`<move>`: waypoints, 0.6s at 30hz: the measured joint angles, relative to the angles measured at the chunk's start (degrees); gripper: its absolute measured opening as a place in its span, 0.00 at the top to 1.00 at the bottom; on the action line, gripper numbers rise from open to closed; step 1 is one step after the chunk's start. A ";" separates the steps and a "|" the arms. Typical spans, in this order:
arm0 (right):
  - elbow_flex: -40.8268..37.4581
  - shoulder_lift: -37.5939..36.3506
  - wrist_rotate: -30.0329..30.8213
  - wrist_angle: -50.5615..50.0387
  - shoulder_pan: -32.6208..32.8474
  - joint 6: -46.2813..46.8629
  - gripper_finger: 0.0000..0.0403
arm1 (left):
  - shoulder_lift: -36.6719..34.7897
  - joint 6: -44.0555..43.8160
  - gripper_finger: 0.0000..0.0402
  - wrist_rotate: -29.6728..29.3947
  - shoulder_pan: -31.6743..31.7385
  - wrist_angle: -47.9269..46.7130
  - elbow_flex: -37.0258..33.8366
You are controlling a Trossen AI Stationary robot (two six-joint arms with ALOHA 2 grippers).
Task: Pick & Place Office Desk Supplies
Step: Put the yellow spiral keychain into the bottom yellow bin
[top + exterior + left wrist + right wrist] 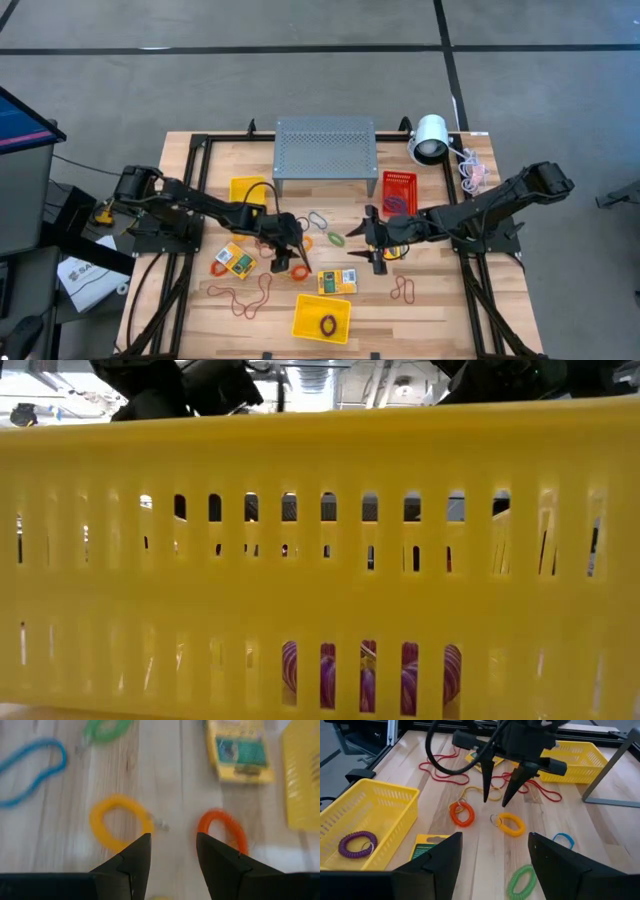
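Coiled loops lie flat on the wooden table: a yellow one (117, 822), an orange one (225, 827), a green one (107, 730) and a blue one (30, 770). A yellow-and-green crayon box (240, 750) lies nearer than them, and a second one (235, 260) lies further left. My left gripper (173, 840) is open, its fingertips pointing down just above the table between the yellow and orange loops. In the right wrist view the left gripper (496, 800) touches neither loop. My right gripper (368, 242) is open and holds nothing, raised near the table's middle and facing the left one.
A yellow basket (322, 318) at the near edge holds a purple coil (357, 844); its wall (320, 510) fills the low view. Another yellow basket (248, 190), a red basket (400, 190), a grey perforated stand (325, 150) and a white lamp (430, 138) stand further back. Red bands (245, 295) lie near left.
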 joint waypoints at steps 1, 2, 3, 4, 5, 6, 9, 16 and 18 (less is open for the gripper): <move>0.00 0.00 0.01 -0.04 0.09 0.13 0.45 | 0.31 0.74 0.61 -0.01 0.09 0.60 0.01; 0.00 0.00 0.02 -0.20 0.24 0.30 0.45 | 0.43 1.29 0.61 -0.02 0.10 0.78 0.02; 0.00 0.00 0.02 -0.25 0.28 0.39 0.45 | 0.56 1.85 0.61 -0.03 0.11 0.85 0.04; 0.00 0.00 0.00 -0.32 0.26 0.42 0.45 | 0.69 2.57 0.61 -0.11 0.19 0.92 0.04; 0.00 0.00 0.01 -0.48 0.26 0.42 0.45 | 0.73 3.15 0.61 -0.24 0.29 0.82 0.04; 0.00 0.00 0.01 -0.58 0.26 0.42 0.45 | 0.73 3.94 0.61 -0.26 0.45 1.04 0.04; 0.00 0.00 0.02 -0.60 0.26 0.42 0.45 | 0.73 4.96 0.61 -0.31 1.10 1.32 0.04; 0.00 0.00 0.02 -0.59 0.26 0.42 0.45 | 1.16 7.20 0.61 -0.48 1.80 1.39 0.04; 0.00 0.00 0.02 -0.59 0.26 0.42 0.45 | 1.98 7.75 0.61 -0.46 1.77 2.21 0.07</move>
